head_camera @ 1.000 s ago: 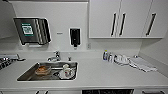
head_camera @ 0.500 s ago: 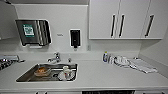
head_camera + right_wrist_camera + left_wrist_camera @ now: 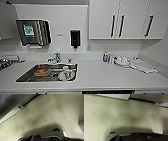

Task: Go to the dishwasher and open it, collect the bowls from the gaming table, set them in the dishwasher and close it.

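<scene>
My head camera faces a white countertop (image 3: 100, 75) under white wall cabinets (image 3: 127, 18) with black handles. A steel sink (image 3: 46, 72) sits toward the counter's left end, with a faucet (image 3: 55, 58) at its back rim and dishes inside. A paper-towel dispenser (image 3: 33, 32) and a black soap dispenser (image 3: 75, 38) hang on the wall. Bottles (image 3: 108, 58) and a folded cloth (image 3: 142, 65) lie near the counter's right end. Below the front edge, a dark strip (image 3: 107, 92) may be the dishwasher top; I cannot tell. Both wrist cameras view speckled beige floor (image 3: 115, 116); whether my grippers stand parted or closed, I cannot tell.
</scene>
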Controlling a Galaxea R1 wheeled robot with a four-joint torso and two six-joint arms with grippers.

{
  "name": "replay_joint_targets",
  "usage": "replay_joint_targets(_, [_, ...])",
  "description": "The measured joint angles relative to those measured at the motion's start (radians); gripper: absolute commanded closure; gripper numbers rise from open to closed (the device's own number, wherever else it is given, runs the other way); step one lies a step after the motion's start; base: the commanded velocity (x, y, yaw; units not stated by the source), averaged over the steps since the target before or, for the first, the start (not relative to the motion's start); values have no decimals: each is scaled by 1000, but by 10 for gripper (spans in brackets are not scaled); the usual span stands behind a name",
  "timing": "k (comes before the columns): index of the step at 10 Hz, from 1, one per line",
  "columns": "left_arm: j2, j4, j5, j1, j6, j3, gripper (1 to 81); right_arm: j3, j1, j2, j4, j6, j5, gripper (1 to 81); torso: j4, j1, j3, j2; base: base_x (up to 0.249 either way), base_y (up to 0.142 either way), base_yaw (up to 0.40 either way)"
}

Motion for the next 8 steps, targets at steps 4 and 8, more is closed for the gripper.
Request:
replay_joint_targets(4, [-1, 0, 3, 0, 0, 0, 10, -4, 22, 50, 283, 109, 49, 10, 0, 0, 0, 0, 0, 0, 0])
replay_joint_targets(8, [-14, -2, 5, 6, 0, 0, 10, -15, 41, 108, 466, 155, 138, 10, 0, 0, 0, 0, 0, 0, 0])
